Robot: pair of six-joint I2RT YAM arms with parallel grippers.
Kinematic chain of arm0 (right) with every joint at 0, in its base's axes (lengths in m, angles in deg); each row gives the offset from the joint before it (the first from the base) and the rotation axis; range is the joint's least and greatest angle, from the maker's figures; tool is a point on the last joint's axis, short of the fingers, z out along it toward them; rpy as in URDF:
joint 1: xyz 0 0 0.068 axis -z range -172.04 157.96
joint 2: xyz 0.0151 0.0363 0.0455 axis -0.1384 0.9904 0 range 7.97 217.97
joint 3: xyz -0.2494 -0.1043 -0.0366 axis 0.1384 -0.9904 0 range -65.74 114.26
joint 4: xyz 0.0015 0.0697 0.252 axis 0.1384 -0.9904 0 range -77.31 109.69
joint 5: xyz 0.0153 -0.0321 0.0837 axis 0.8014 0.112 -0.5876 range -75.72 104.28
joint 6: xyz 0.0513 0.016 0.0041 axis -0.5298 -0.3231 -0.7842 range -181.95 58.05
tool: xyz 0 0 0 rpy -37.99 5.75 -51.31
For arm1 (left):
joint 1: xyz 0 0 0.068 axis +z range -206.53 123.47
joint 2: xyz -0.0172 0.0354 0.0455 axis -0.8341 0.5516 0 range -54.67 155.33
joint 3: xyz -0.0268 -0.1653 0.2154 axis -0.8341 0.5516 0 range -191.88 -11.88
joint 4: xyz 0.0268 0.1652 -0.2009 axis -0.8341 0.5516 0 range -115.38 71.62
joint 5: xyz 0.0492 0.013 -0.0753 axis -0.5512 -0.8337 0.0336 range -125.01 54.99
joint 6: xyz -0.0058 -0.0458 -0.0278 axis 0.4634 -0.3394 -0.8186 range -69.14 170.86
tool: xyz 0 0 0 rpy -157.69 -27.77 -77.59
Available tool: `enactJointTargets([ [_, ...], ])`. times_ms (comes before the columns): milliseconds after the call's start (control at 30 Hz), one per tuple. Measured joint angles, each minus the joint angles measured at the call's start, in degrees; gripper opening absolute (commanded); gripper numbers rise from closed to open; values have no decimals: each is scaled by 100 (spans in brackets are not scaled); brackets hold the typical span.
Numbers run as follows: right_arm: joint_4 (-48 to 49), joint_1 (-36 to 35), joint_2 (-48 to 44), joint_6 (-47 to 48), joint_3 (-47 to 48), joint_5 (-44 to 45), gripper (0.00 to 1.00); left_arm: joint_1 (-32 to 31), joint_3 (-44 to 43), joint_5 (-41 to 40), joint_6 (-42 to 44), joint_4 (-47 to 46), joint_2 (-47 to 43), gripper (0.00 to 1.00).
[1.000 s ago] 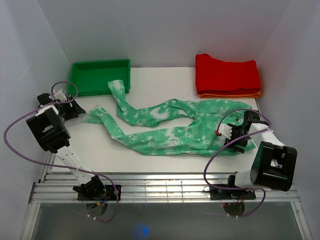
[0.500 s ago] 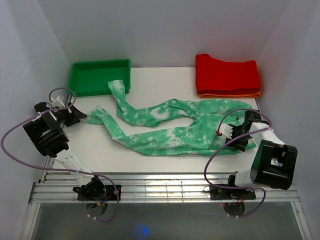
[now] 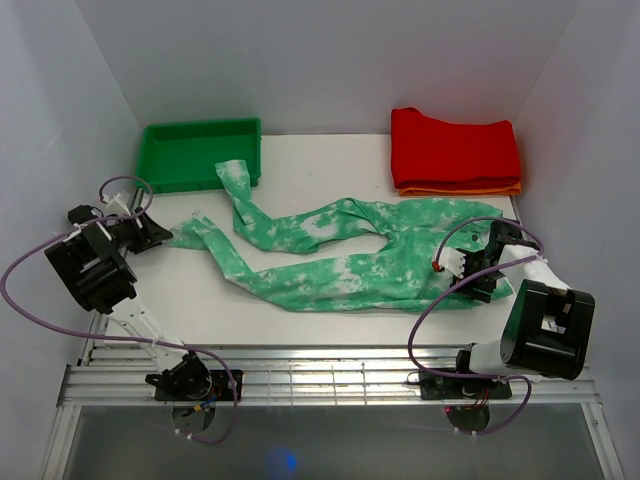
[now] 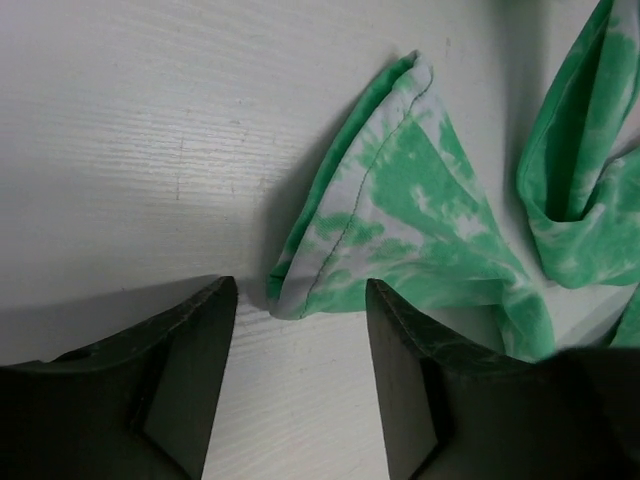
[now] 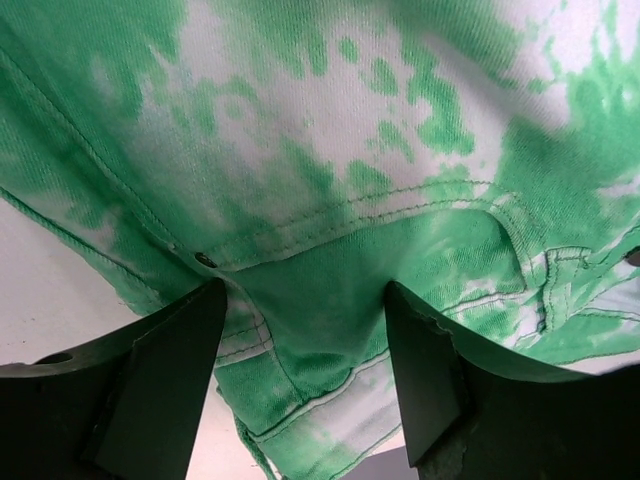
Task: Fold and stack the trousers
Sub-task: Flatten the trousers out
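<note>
Mint-green cloth with white blotches, the trousers (image 3: 340,255), lies spread flat on the white surface (image 3: 320,165). It starts at the near right corner of the green bin (image 3: 200,153) and runs away to the bin's right. One leg end sits against that corner, though the top view does not show whether it rests on the rim or just beside it. The other leg end lies nearer than the bin, below its middle. The waist end, farthest from the bin, is partly covered by the right arm and its cable, so its outline there is cut off. The bin itself shows a plain green floor. The left end effector (image 3: 155,232) hovers just nearer than the bin's left half, its jaws standing well apart. In its wrist view the tip of the leg cuff (image 4: 385,215) lies in the gap between the fingers (image 4: 190,370), ungripped. The right end effector (image 5: 305,300), well to the bin's right and nearer, is also spread wide over the waistband, one finger on either side of a stitched seam; whether it touches the cloth is hard to tell. A red folded garment (image 3: 455,148) sits well to the bin's right on an orange one (image 3: 460,188), of which only a thin edge shows.
</note>
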Motion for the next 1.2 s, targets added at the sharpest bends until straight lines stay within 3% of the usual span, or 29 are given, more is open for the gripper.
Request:
enactJointTargets([
  [200, -2, 4, 4, -2, 0, 4, 66, -173, 28, -11, 210, -15, 39, 52],
  [333, -2, 13, 37, -2, 13, 15, 56, -197, 149, 33, 328, -9, 39, 33],
  [367, 2, 17, 59, -4, 28, 24, 52, -197, 173, 33, 361, 20, 39, 18],
  [433, 17, 39, 103, -20, 50, 26, 40, -195, 181, -2, 404, 111, 42, 3],
  [467, 26, 46, 122, -17, 66, 31, 35, -195, 175, 0, 417, 173, 39, 0],
  [533, 101, 76, 155, -33, 68, 31, 20, -197, 87, -61, 448, 369, 31, 0],
  [633, 149, 164, 157, -92, 81, 28, 8, -197, -446, -442, 595, 1185, 37, 0],
  [933, 79, 623, 125, -13, 114, -153, 8, 245, -3543, -1073, 1703, 4168, 208, 0],
  [1200, -654, 741, -302, 378, 120, -254, 8, 490, -3250, -1698, 2693, 4994, 238, 0],
])
